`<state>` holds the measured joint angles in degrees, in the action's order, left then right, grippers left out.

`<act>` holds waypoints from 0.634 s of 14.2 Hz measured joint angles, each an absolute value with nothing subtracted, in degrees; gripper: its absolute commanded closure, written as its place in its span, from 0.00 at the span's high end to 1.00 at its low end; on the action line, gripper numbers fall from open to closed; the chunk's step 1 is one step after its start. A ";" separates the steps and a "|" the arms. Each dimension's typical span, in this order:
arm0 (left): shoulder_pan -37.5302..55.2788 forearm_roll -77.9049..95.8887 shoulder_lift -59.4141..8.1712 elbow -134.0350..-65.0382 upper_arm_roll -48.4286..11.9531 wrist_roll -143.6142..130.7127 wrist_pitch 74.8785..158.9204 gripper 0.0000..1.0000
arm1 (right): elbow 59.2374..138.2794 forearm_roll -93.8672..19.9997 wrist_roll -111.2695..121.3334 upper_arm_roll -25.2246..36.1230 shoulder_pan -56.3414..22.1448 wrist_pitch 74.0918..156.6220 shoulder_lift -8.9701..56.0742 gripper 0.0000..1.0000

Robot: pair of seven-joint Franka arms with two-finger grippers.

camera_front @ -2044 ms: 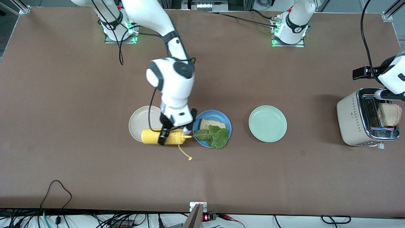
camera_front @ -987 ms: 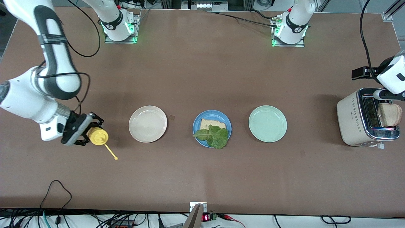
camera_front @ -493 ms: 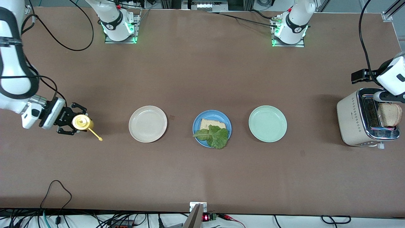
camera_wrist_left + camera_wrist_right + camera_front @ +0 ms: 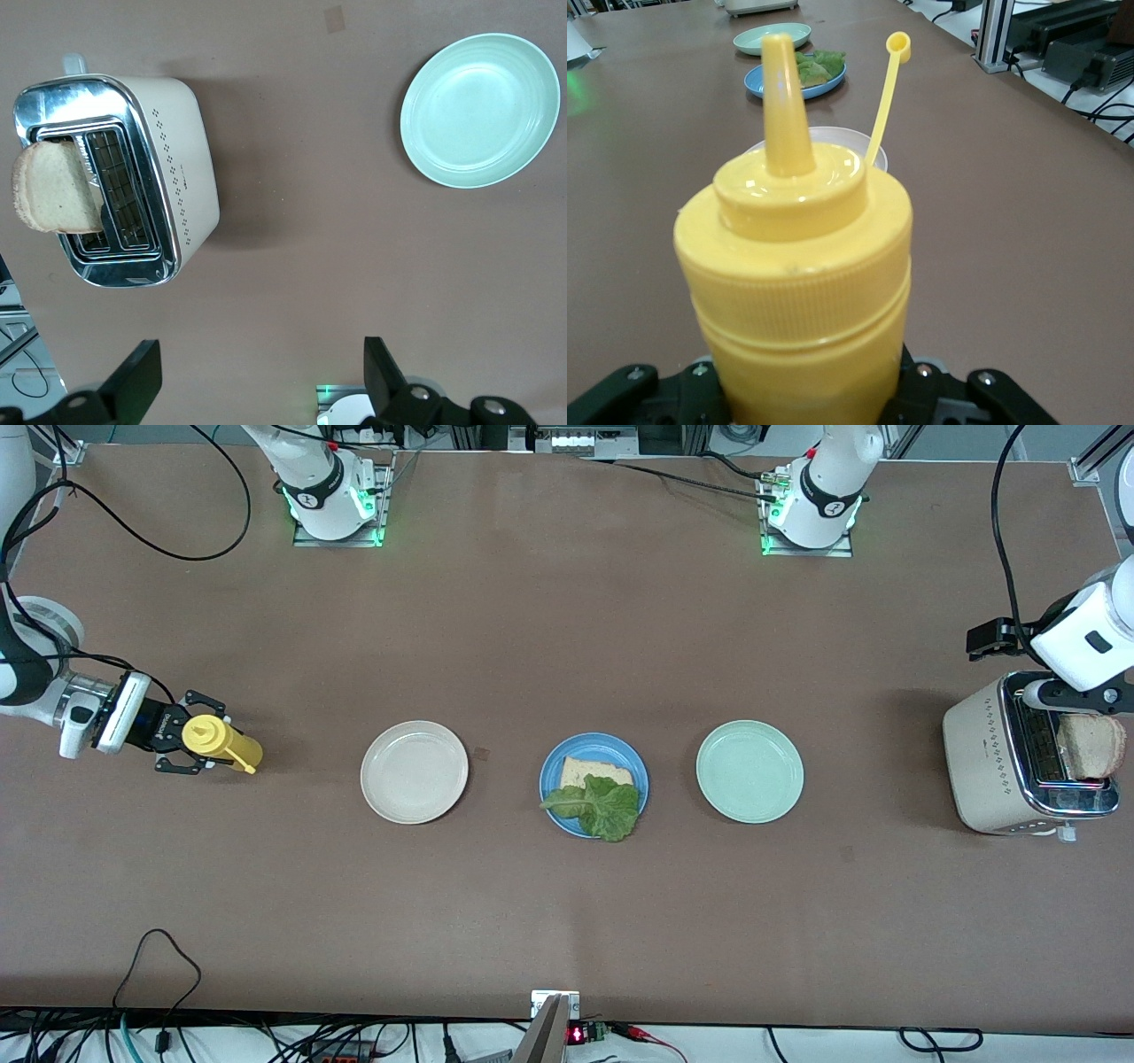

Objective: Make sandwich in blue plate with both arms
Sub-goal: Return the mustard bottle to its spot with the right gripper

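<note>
The blue plate [image 4: 551, 779] sits mid-table between two other plates. It holds one bread slice [image 4: 595, 769] with a green lettuce leaf [image 4: 604, 808] lying over its nearer part. The plate also shows in the right wrist view [image 4: 757, 84]. A second bread slice [image 4: 1091, 744] stands out of a toaster slot and shows in the left wrist view too [image 4: 53, 188]. My left gripper [image 4: 257, 381] is open and empty, up above the toaster. My right gripper [image 4: 182, 746] is shut on a yellow squeeze bottle [image 4: 220, 742], low over the table at the right arm's end.
A cream toaster [image 4: 983, 753] stands at the left arm's end. A pale green plate [image 4: 749, 771] lies between it and the blue plate. A cream plate [image 4: 414, 771] lies on the blue plate's right-arm side. The bottle's cap [image 4: 897, 42] hangs on its tether.
My right arm has swung the yellow bottle from beside the blue plate out to the right arm's end of the table. My left arm has shifted slightly above the toaster.
</note>
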<state>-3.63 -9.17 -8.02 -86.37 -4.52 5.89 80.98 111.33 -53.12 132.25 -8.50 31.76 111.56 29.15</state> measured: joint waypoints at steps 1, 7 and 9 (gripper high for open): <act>-3.62 -9.17 -8.02 -86.37 -4.52 5.89 81.02 1.00 | 111.33 -53.14 133.91 -8.82 32.93 111.52 29.68 0.00; -3.84 -9.17 -8.02 -86.37 -4.44 5.89 81.08 1.00 | 111.36 -53.17 140.76 -9.03 39.06 110.92 33.17 0.00; -4.09 -9.17 -8.02 -86.36 -4.38 5.92 81.15 1.00 | 111.16 -53.86 141.76 -9.26 40.70 109.86 34.41 0.00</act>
